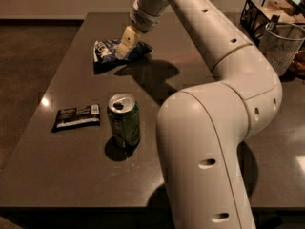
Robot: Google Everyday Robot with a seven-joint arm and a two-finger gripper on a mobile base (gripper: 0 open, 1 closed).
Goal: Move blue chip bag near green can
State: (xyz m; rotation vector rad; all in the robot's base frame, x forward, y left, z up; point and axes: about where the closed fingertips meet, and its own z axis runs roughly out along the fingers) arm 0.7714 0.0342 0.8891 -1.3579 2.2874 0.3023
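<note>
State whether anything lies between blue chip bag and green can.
Nothing visible: bare table separates blue chip bag and green can. The black wrapper lies beside the can, off that path. The gripper is at the bag.

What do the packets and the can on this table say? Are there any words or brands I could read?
On the blue chip bag: white print, too blurred to read.
On the green can: pale label markings, unreadable.
On the black wrapper: white lettering, too small to read.
The gripper, above the blue chip bag's middle, shows no writing.
</note>
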